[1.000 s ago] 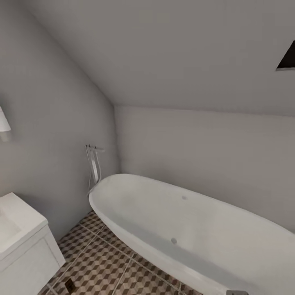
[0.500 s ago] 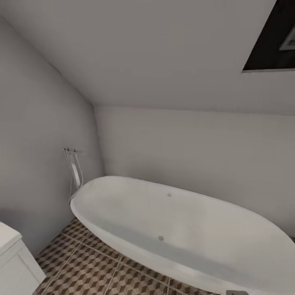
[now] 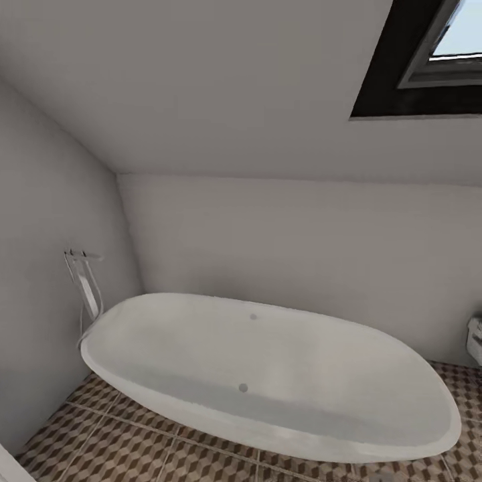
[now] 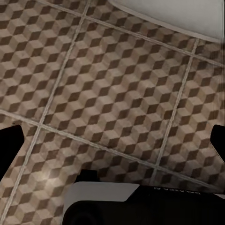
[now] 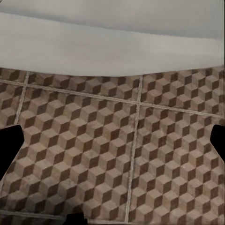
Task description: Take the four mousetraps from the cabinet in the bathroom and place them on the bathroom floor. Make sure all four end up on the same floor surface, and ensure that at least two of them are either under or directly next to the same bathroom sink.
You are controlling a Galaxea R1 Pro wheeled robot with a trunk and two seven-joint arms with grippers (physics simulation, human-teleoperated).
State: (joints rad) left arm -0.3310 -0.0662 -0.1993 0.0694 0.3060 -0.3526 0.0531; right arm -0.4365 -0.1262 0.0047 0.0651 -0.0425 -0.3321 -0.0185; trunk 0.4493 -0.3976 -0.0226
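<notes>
While the head cam takes in tub (image 3: 268, 375), sloped ceiling and skylight (image 3: 428, 60), both wrist cams look down at floor (image 4: 112, 93). Left gripper (image 4: 112, 140) and right gripper (image 5: 112, 145) are spread wide, holding nothing. Traps and cabinet aren't in sight. Best approach, imo: turn slowly, stay clear of tub, find cabinet first.

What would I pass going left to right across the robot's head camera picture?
Floor-standing tub faucet by the left wall → white oval bathtub → dark-framed skylight up in the sloped ceiling → a white fixture, cut off at the right edge.
</notes>
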